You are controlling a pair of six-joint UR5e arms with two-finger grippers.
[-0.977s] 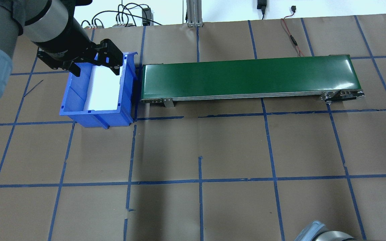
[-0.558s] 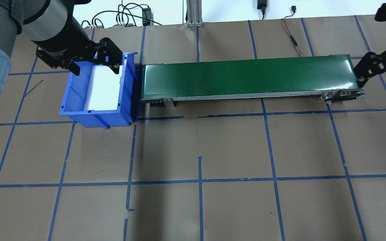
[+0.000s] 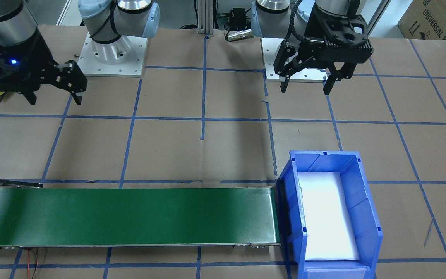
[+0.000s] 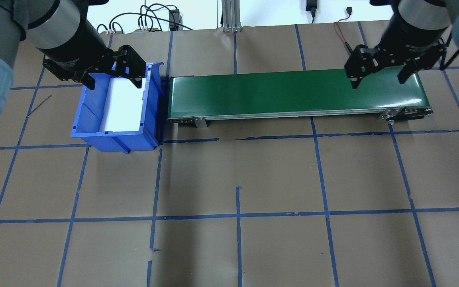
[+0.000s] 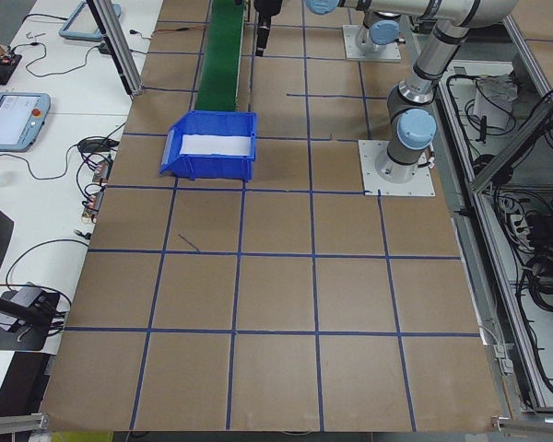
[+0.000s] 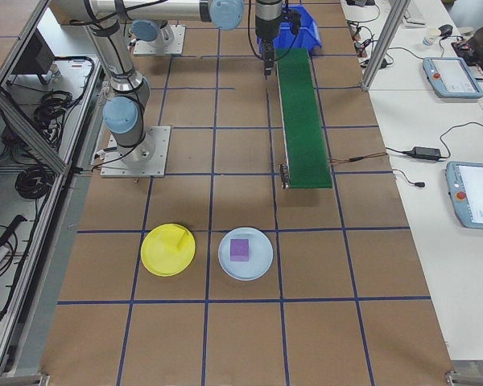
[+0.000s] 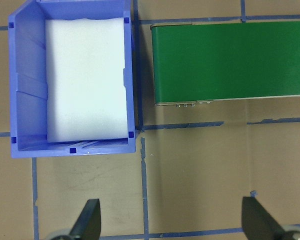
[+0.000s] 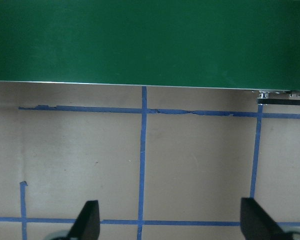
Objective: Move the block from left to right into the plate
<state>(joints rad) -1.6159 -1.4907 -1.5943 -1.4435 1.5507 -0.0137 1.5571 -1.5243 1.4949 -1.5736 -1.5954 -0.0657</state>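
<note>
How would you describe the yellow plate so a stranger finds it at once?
Past the end of the long green conveyor belt two round plates lie side by side. The bright-yellow plate is the one nearer the robot's base, holding a yellow block; its pale-blue neighbour holds a purple block.

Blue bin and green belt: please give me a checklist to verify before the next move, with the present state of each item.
1. Blue plastic bin holds a block to pick: not ok, only white foam shows.
2. Long green conveyor belt is bare: ok.
3. Left gripper open, nothing between its fingers: ok.
4. Right gripper open, over bare table beside the belt: ok.
5. Round bright-yellow plate free for another block: cannot tell; a yellow block lies in it.
</note>
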